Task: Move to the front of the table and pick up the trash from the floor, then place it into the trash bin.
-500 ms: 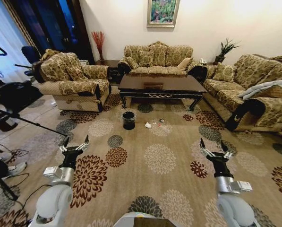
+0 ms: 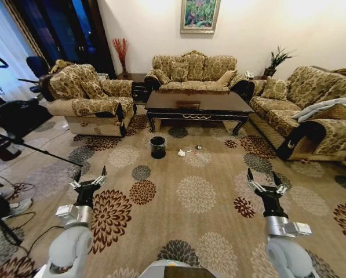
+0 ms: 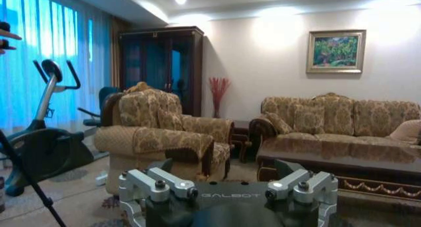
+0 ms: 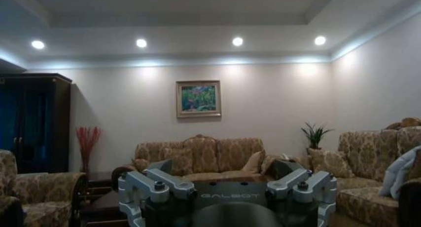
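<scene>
Head view: I hold the left gripper [image 2: 88, 179] and the right gripper [image 2: 266, 181] low and forward over the floor [image 2: 196, 231], fingers spread and empty, presumably kept ready while the base is well short of the work. The trash [image 2: 181, 153] lies on the carpet just right of the trash bin [image 2: 157, 147], both near the front rail of the coffee table, far ahead of me.

Left wrist view: the left gripper's fingers [image 3: 169, 180] stand apart, aimed level across the room; the coffee table shows at right.

Right wrist view: the right gripper's fingers [image 4: 299, 180] are likewise apart, pointing at the far sofa [image 4: 197, 160].
</scene>
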Motion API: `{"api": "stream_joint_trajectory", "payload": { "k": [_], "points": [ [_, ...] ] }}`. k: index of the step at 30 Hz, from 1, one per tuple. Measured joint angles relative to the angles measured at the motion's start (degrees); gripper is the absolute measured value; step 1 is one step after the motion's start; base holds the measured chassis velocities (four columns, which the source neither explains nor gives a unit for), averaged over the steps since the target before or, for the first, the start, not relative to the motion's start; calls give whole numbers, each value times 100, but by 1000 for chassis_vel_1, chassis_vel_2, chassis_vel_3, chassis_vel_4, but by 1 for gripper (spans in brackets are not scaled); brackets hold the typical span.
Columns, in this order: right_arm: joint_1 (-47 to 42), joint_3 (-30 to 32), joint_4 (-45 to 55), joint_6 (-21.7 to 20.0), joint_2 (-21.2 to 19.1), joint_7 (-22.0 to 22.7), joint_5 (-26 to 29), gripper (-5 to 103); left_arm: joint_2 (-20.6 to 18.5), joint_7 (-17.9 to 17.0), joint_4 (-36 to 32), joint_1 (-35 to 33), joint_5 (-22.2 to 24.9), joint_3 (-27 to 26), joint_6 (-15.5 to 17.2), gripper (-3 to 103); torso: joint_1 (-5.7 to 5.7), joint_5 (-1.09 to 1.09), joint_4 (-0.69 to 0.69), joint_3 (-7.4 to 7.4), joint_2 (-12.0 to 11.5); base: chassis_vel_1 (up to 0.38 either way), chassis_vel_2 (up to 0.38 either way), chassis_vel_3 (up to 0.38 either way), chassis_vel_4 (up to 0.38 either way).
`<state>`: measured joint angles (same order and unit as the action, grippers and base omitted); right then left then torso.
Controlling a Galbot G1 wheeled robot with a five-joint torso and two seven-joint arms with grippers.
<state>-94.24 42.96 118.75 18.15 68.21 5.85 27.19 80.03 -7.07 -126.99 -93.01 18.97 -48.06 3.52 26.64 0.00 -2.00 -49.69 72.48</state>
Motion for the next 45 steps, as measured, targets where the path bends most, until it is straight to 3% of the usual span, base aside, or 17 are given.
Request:
{"api": "stream_joint_trajectory", "payload": {
  "k": [34, 45],
  "points": [
    [153, -80, -215, 7, 119, 66, -71, 100, -79, 223, 58, -63, -34, -27, -38, 100, -471, 0, 0, 567, -1040, 0, 0, 0, 0],
    [70, 103, -239, -167, -299, -190, -82, 100, -383, 620, 136, 10, 17, -159, -49, 100, -601, 0, 0, 738, -1341, 0, 0, 0, 0]
  ]
}}
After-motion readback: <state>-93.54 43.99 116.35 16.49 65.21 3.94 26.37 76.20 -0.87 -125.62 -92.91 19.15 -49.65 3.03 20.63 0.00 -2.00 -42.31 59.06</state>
